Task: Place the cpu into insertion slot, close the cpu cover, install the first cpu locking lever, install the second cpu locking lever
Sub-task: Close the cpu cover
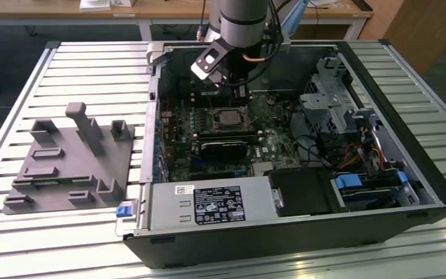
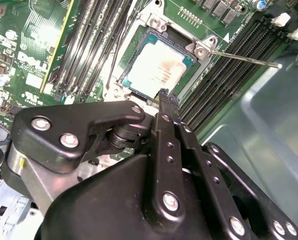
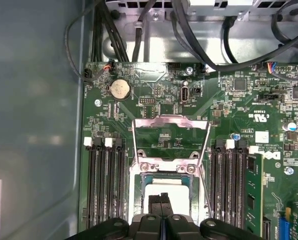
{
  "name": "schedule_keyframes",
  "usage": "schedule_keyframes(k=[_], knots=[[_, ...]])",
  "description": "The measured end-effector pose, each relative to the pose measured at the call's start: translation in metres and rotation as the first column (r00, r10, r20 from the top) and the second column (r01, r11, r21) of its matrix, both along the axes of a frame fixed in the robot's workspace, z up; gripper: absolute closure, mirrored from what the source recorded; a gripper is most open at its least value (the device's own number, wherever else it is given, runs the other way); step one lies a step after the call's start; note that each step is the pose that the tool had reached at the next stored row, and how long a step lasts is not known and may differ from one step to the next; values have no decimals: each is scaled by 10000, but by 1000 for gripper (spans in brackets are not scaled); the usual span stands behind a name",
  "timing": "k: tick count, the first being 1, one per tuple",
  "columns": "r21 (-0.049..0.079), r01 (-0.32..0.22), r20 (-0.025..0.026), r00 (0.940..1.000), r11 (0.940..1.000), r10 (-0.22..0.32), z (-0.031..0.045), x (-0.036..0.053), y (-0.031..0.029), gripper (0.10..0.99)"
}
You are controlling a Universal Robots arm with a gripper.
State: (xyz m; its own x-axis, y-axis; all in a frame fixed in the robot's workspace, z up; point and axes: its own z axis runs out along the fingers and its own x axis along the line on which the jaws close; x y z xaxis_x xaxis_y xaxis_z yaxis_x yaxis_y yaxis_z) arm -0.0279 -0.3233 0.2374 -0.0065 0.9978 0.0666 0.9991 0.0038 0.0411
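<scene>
The cpu (image 2: 158,67), a pale silver square, lies in the insertion slot (image 2: 135,54) on the green motherboard; it is also seen as the cpu (image 3: 166,187) in the first wrist view. The cpu cover (image 3: 171,119), a thin metal frame with a square window, is swung open off the slot on its hinge. A thin locking lever (image 2: 244,57) sticks out unlatched beside the slot. My gripper (image 2: 166,96) hangs just over the chip's edge, black fingers shut together with nothing between them. In the exterior view the gripper (image 1: 237,96) reaches into the case above the slot (image 1: 229,118).
Black memory slots (image 3: 106,185) flank the socket on both sides. A black graphics card (image 1: 223,145) lies just in front of the socket, a power supply (image 1: 207,204) at the case front, and drive bays with cables (image 1: 339,107) at the exterior view's right. A grey fixture (image 1: 68,157) stands on the table.
</scene>
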Motion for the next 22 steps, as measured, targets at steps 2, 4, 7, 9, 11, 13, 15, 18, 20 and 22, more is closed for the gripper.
schedule_keyframes(k=[2,4,7,9,11,13,15,18,20,22], knots=[[1,0,1,10000,10000,0,29,0,0,980],[1,0,1,10000,10000,0,62,0,0,980],[0,0,1,10000,10000,0,111,0,0,980],[1,0,1,10000,10000,0,146,0,0,980],[0,0,0,10000,10000,0,182,0,0,980],[1,0,1,10000,10000,0,220,0,0,980],[0,0,1,10000,10000,0,256,0,0,980],[0,0,1,10000,10000,0,318,0,0,980],[0,0,0,10000,10000,0,355,0,0,980],[1,0,1,10000,10000,0,381,0,0,980]])
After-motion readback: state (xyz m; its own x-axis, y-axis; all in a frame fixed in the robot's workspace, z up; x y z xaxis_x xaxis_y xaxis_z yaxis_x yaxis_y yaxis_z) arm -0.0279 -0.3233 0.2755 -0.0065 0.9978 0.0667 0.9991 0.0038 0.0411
